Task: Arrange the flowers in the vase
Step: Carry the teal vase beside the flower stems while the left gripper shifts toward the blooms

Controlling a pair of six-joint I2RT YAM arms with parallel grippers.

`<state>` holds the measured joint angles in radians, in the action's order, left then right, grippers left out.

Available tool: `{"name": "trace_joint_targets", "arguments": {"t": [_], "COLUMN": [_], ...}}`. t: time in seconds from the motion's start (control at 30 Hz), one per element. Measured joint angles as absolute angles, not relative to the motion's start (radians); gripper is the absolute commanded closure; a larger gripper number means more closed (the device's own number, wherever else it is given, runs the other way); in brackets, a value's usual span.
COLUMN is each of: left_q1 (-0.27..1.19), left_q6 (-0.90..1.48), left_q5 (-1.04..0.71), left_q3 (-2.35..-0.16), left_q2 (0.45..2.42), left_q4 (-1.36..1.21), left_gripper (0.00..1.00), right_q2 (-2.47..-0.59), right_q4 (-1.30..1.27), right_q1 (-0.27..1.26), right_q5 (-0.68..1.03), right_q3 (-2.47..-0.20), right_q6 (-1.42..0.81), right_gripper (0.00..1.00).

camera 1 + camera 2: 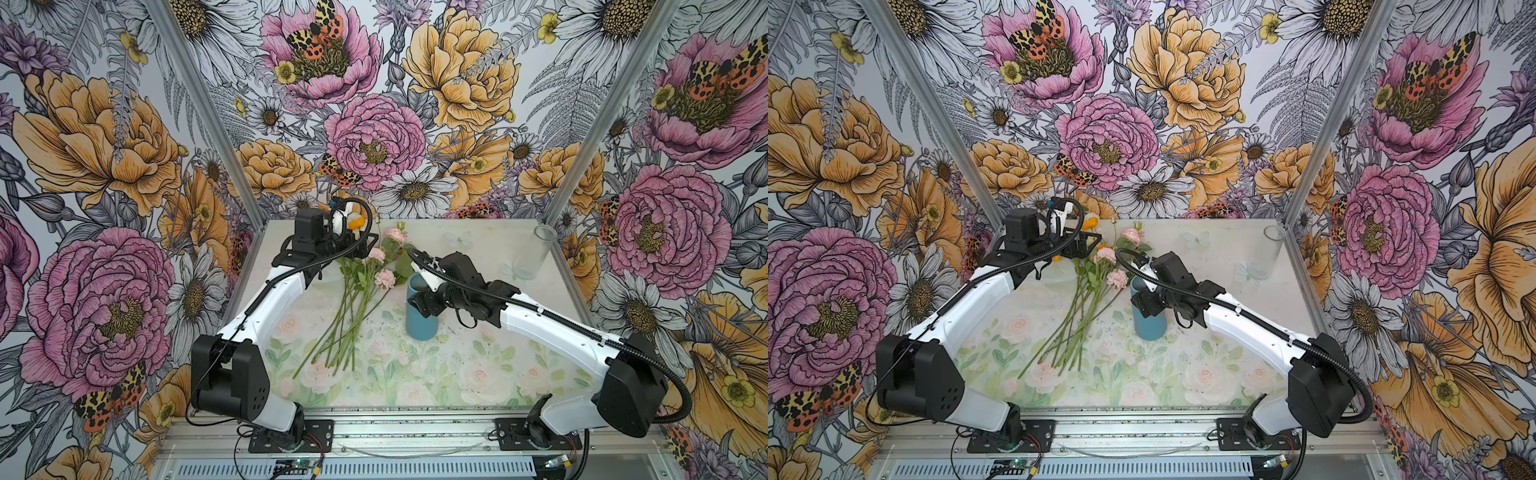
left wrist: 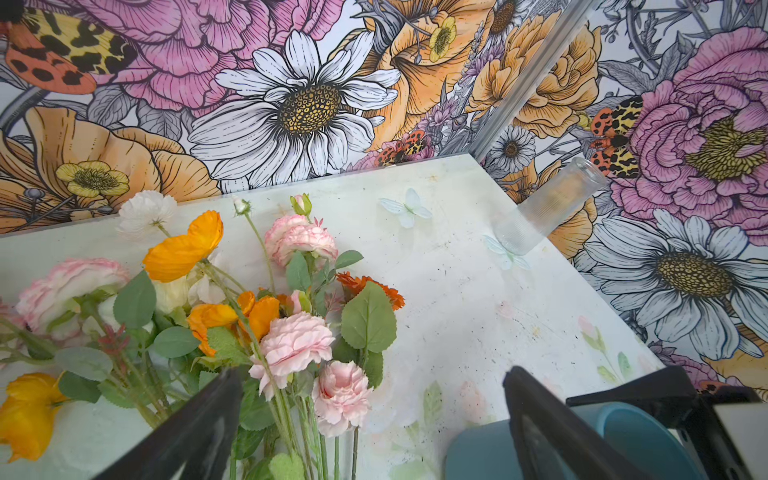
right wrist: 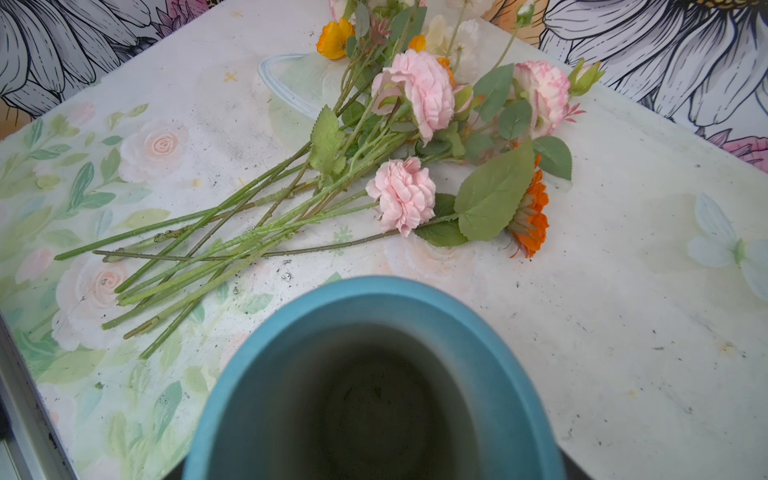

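Note:
The flowers (image 1: pixel 357 299) (image 1: pixel 1088 299) lie bundled on the table, stems toward the front and pink, orange and white heads (image 2: pixel 291 345) toward the back. An orange sunflower (image 3: pixel 530 216) lies face down at the bundle's edge. The blue vase (image 1: pixel 422 328) (image 1: pixel 1149 328) stands upright to the right of them, with nothing inside it (image 3: pixel 374 299). My right gripper (image 1: pixel 417 305) (image 1: pixel 1144 305) is closed round the vase's upper part; its jaws are hidden in the right wrist view. My left gripper (image 2: pixel 372 374) (image 1: pixel 365 245) hovers open above the flower heads, holding nothing.
A clear ribbed glass cylinder (image 1: pixel 534 253) (image 2: pixel 548 208) stands at the table's back right corner near the metal frame post (image 1: pixel 573 174). The painted table top (image 1: pixel 457 365) ends at a metal rail in front. Flowered wallpaper walls close in three sides.

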<state>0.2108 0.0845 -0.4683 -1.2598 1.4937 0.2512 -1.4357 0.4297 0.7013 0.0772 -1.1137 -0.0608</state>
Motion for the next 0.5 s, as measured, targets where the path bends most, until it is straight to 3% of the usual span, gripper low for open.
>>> {"name": "trace_joint_targets", "arguments": {"t": [0.5], "left_q1": [0.211], "left_q6": [0.104], "left_q5": [-0.492], "left_q3": [-1.264], "left_q2": [1.505], "left_q4": [0.252], "left_gripper": [0.01], "right_q2": [-1.377], "right_q4": [0.423], "right_q1": [0.704], "right_q5": [0.067], "right_q3": [-1.054], "right_q6": [-0.061], "right_gripper": [0.19]}}
